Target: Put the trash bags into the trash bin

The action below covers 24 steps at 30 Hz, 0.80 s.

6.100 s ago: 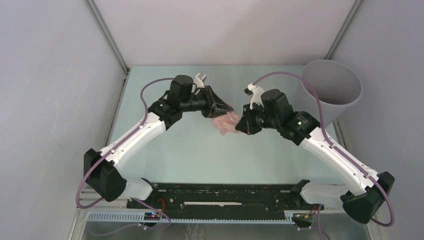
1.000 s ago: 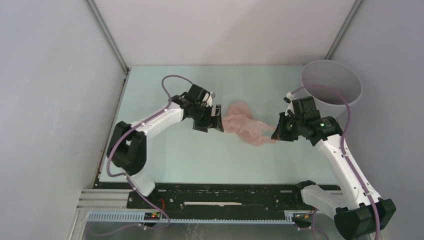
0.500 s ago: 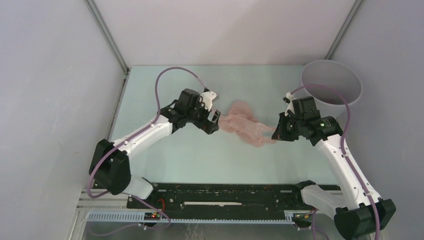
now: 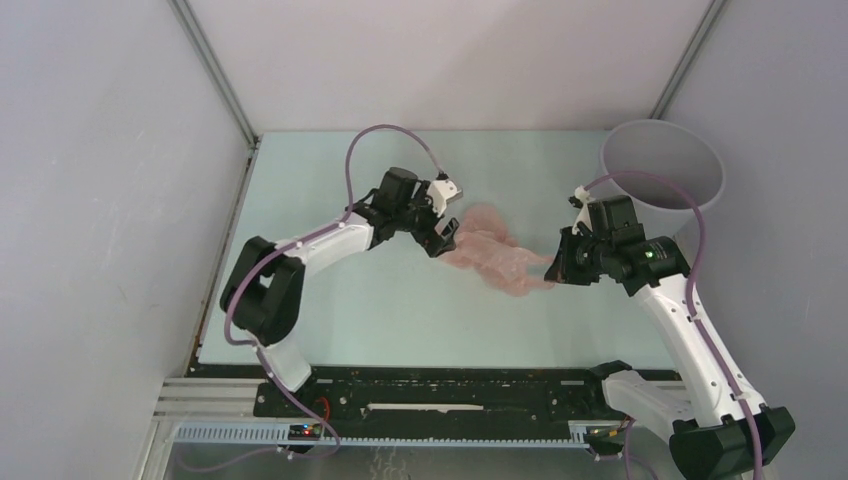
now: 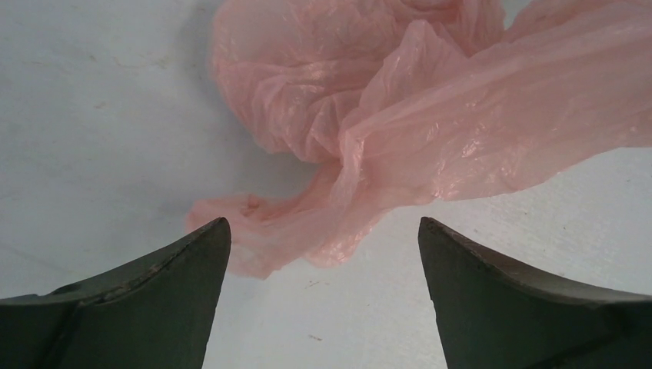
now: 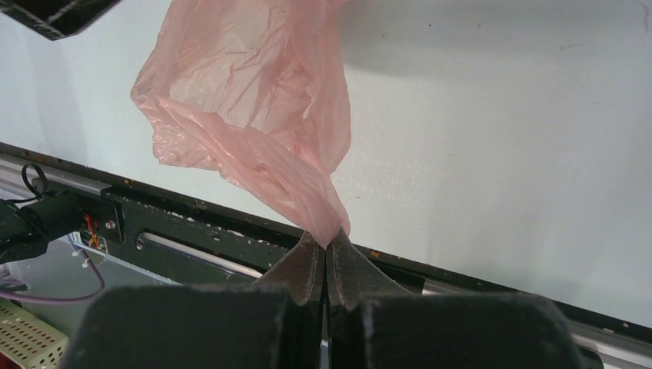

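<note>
The left tool (image 4: 443,236) has swung in a little further right than half a second ago, its wrist turned. It now stands wide open at the left end of the trash bag (image 4: 495,256) and grips nothing. From the left wrist, the bag's thin tail (image 5: 269,223) lies on the table (image 4: 330,300) just ahead of the spread fingers (image 5: 184,269).

Six seconds ago the bag was a small wad between the two tools; now it is drawn out long. Its long axis runs across the table, from the left tool down slightly towards the near edge, where the right tool (image 4: 555,268) is clamped tight on its right end. That end hangs off the surface, the film (image 6: 246,100) sagging away from the closed tips (image 6: 327,247).

The trash bin (image 4: 705,165) stands upright in the far right corner, against the right wall, just behind the right arm. Bare table stretches between the bag and both the near and far edges.
</note>
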Each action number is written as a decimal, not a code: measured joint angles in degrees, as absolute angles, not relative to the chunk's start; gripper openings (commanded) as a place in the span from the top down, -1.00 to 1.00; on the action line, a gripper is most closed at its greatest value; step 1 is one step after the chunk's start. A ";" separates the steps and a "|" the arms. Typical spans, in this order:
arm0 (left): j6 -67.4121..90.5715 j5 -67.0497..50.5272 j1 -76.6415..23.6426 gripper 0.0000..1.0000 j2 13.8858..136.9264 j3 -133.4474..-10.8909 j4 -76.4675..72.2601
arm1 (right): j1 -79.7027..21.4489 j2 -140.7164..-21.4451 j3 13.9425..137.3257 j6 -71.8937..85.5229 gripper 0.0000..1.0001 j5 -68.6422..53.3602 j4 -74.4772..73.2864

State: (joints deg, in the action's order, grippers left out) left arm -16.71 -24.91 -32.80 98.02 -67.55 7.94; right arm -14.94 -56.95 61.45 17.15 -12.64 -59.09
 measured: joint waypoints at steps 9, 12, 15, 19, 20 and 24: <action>-14.39 -25.19 -34.22 0.15 104.36 -67.75 7.77 | -14.83 -57.25 61.45 17.21 1.00 -13.78 -59.07; -12.32 -21.21 -35.16 0.52 105.89 -68.42 9.80 | -14.74 -57.52 61.45 17.21 1.00 -14.11 -59.07; -8.80 -17.15 -35.62 0.97 105.60 -68.42 11.97 | -14.72 -57.54 61.45 17.19 1.00 -14.26 -59.05; -2.24 -11.25 -35.57 0.99 102.83 -69.67 19.09 | -14.70 -57.54 61.45 17.19 1.00 -14.37 -58.83; 0.49 -9.13 -35.42 0.99 102.26 -71.61 22.96 | -14.70 -57.56 61.45 17.21 1.00 -14.55 -58.70; 10.63 -1.96 -34.24 0.99 101.16 -86.80 38.89 | -14.68 -60.16 64.73 18.06 1.00 -16.73 -58.96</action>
